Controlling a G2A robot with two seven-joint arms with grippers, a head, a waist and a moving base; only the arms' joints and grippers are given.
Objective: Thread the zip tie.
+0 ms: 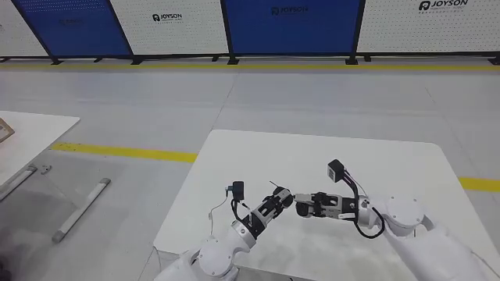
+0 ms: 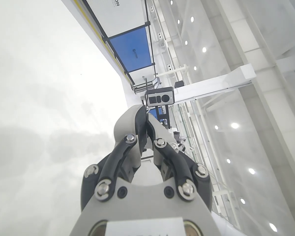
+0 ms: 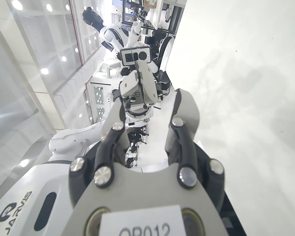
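While the zip tie (image 2: pixel 146 91) shows as a thin dark strip standing out past the tips of the left pincer (image 2: pixel 145 114), its head cannot be made out, so which end is free is unclear. The left pincer is pressed together on the strip, pinching it between its 2 pads, seemingly clear of the white surface (image 1: pixel 328 156) below. Directly ahead of those tips and close to them, the right pincer (image 3: pixel 150 99) faces the left one tip to tip. Its fingers are spread with nothing between them, and the left pincer's nose sits just beyond its gap. The step in hand looks like the handover of the free end: 1 pincer presents the strip, the other stands ready to take it. The next move probably calls for the right pincer to line its gap up with the strip, close near the free end, then guide tail into head with little sideways error, since so slim a strip will likely flex
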